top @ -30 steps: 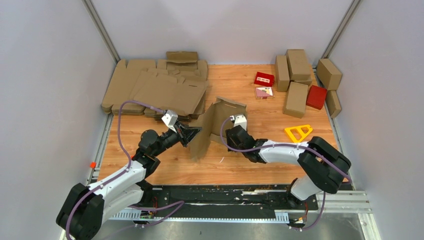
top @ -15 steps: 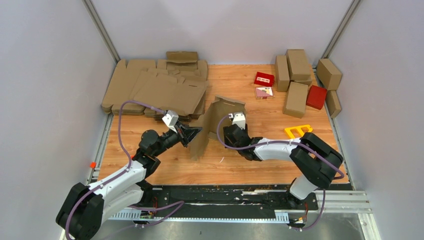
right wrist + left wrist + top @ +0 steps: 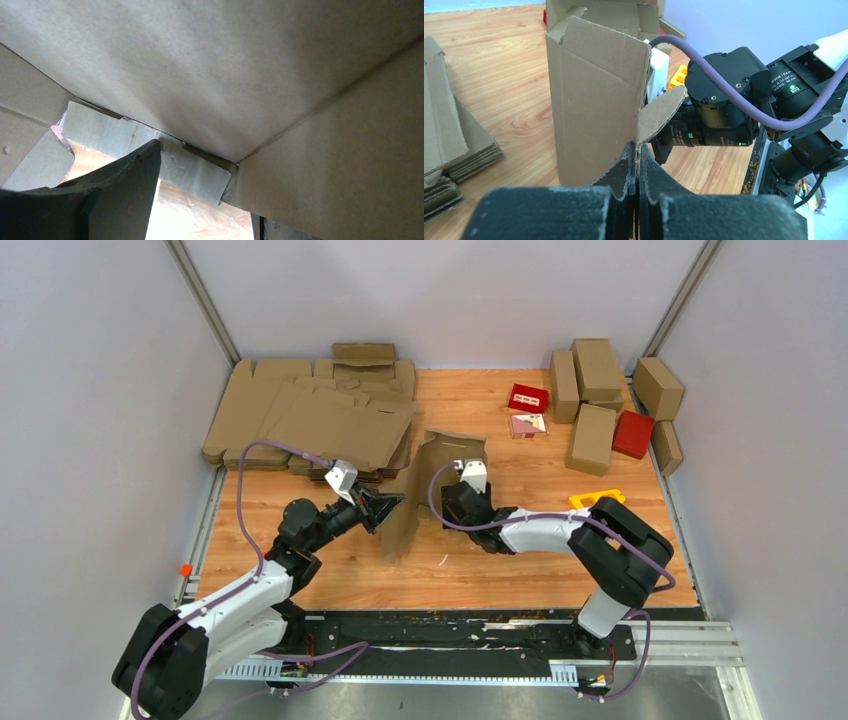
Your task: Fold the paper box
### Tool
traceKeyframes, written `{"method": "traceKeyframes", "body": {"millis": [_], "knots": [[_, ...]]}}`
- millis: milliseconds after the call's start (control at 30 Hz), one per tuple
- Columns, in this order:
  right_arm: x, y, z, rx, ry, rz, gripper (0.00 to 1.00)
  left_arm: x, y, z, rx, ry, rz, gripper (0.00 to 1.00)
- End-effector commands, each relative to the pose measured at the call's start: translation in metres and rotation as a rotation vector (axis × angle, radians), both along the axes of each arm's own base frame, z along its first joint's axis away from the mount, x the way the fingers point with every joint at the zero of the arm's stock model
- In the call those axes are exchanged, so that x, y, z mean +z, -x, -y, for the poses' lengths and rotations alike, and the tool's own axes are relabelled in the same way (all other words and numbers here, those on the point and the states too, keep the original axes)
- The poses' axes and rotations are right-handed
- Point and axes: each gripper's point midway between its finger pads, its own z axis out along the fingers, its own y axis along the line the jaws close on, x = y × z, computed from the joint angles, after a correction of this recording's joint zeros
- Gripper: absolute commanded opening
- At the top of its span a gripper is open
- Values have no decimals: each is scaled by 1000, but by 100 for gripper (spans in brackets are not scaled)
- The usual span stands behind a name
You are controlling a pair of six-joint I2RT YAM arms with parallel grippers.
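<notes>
From above, the paper box (image 3: 405, 515), a plain brown cardboard die-cut sheet partly folded up, stands on edge near the middle of the wooden bench (image 3: 480, 575), between the two arms. The left gripper (image 3: 392, 503) meets its left side and the right gripper (image 3: 447, 508) reaches in from the right. A stack of flat brown cardboard blanks (image 3: 310, 420) lies at the far left, and finished brown boxes (image 3: 590, 390) sit at the far right.

In the left wrist view, the left gripper (image 3: 636, 156) is clenched on a thin rounded tab at the lower edge of the upright box.

In the right wrist view, cardboard panels fill the frame. The right gripper (image 3: 205, 200) appears released: one dark finger (image 3: 120, 190) stands well apart from the other, with bare bench between them, though whether either touches the cardboard is unclear.
</notes>
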Motion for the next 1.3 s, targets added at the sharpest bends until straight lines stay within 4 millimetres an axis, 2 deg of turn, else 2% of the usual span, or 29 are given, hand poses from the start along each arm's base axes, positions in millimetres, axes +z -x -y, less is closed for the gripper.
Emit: {"method": "traceKeyframes", "body": {"millis": [0,167,300,433,667,800,967,1033,1133,1267], "knots": [[1,-5,-16,1,-54,-6,60,-9,10,10,-65,-28,-46,1],[-23,-2,-4,7,84,-51,60,-9,9,9,-63,-29,-46,1],[-51,13,15,1,175,-106,58,-8,10,10,-66,-27,-42,1],[-53,16,27,-26,208,-95,57,-7,10,9,-63,-30,-39,1],[-24,10,18,-8,141,-37,56,-9,8,6,-42,-38,-38,2],[-2,12,6,18,1,10,58,-11,3,-1,11,-53,-40,2],[19,22,13,34,-79,54,62,-12,-2,-12,81,-74,-36,2],[26,26,17,47,-77,57,67,-11,-2,-12,80,-75,-32,2],[40,31,26,60,-77,76,80,-10,-1,-10,69,-76,-33,2],[60,38,40,62,-99,114,90,-10,0,-8,54,-72,-33,2]]}}
